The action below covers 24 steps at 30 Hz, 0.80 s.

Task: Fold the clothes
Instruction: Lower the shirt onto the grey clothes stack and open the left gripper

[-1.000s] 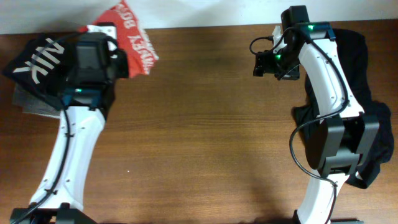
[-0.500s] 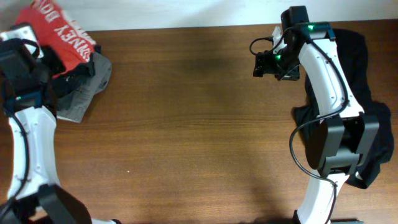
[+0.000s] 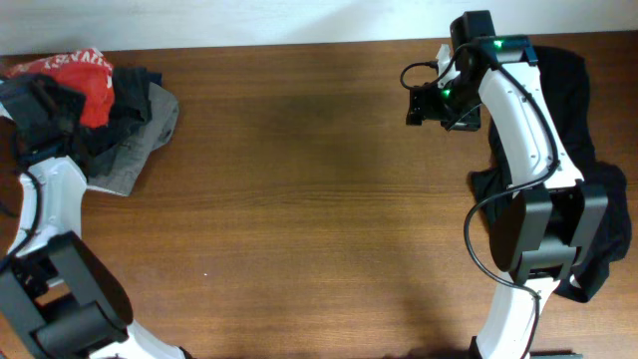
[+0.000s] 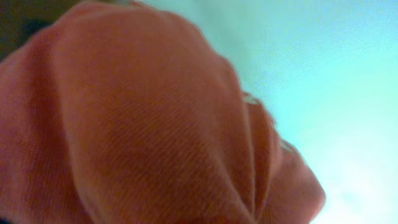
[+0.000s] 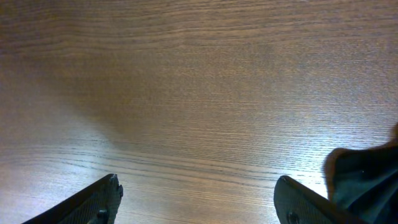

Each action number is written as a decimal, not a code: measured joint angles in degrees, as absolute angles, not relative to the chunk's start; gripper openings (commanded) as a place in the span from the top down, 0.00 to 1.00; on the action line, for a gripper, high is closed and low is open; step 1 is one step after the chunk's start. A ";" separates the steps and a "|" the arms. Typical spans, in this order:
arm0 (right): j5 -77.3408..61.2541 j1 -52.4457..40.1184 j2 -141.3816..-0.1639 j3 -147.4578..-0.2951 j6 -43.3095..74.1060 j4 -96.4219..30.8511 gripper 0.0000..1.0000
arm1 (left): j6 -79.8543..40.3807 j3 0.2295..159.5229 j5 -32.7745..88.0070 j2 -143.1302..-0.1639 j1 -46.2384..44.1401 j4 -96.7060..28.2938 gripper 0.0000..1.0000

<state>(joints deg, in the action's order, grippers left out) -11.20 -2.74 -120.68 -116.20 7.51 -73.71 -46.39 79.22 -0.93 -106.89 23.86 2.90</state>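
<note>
The red-orange T-shirt with white lettering lies bunched on a pile at the table's far left corner. It rests over a black garment and a grey one. My left gripper is at the shirt. In the left wrist view the red cloth covers much of the frame and hides the jaws. My right gripper hangs open and empty over bare wood. A larger black garment lies under the right arm, and its edge shows in the right wrist view.
The brown wooden table stretches between the two arms. A white wall runs along its far edge. The right arm's white links cross over the black garment.
My left arm has swung far left with the red-orange T-shirt, from near the table's back-left middle to the corner pile. The right arm has not moved.
</note>
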 measured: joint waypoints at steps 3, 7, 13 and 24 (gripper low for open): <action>-11.20 -2.76 -120.68 -116.22 7.49 -73.71 0.17 | -47.99 79.20 1.78 -108.53 23.86 9.43 0.99; -11.20 -2.76 -120.68 -116.20 7.53 -73.73 0.17 | -49.12 79.15 5.37 -108.95 23.86 17.39 0.99; -11.20 -2.74 -120.68 -116.22 7.53 -73.78 0.16 | -49.12 79.40 10.98 -108.95 23.81 16.03 0.99; -10.63 -2.76 -120.68 -116.22 6.81 -74.78 0.16 | -49.10 79.72 5.06 -108.99 27.31 -21.17 0.99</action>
